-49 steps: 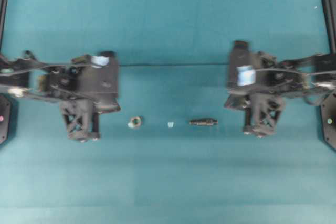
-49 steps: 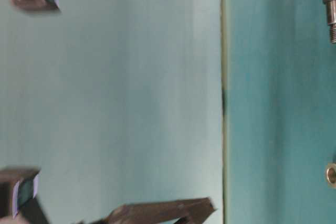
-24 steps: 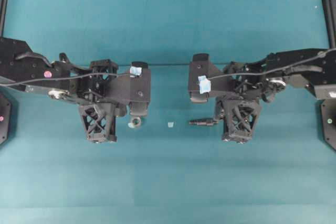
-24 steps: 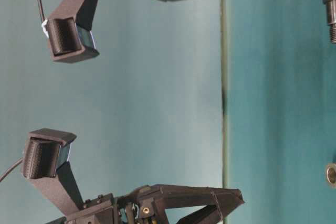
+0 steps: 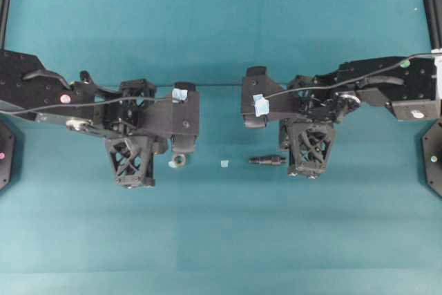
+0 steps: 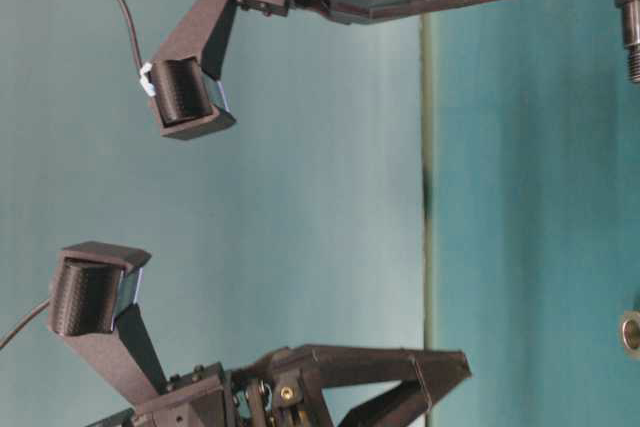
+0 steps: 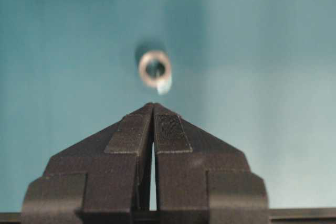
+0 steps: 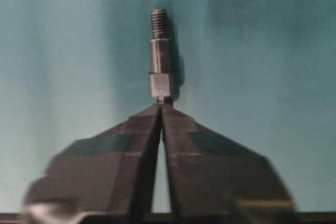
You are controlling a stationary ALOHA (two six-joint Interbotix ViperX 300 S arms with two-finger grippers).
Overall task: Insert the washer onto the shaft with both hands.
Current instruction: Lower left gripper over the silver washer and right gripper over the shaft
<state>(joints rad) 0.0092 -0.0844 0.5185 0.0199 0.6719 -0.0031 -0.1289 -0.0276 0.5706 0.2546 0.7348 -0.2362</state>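
progress: nothing picked up yet; grasp, lift and insertion all left
washer [image 7: 155, 68]: flat on the mat, just ahead of the left gripper [image 7: 153, 109], untouched
shaft [image 8: 160, 59]: lying on the mat, near end at the right gripper [image 8: 161, 107] tips
left gripper: fingers together, empty
right gripper: fingers together at the tips, holding nothing

A teal mat [image 5: 221, 240] covers the whole work surface, smooth and evenly lit, with soft shadows. A thin dark seam [image 5: 221, 85] crosses it in the overhead view. Black frame rails [image 5: 5, 5] run along both side edges. The table-level view shows a paler teal backdrop [image 6: 300, 197].
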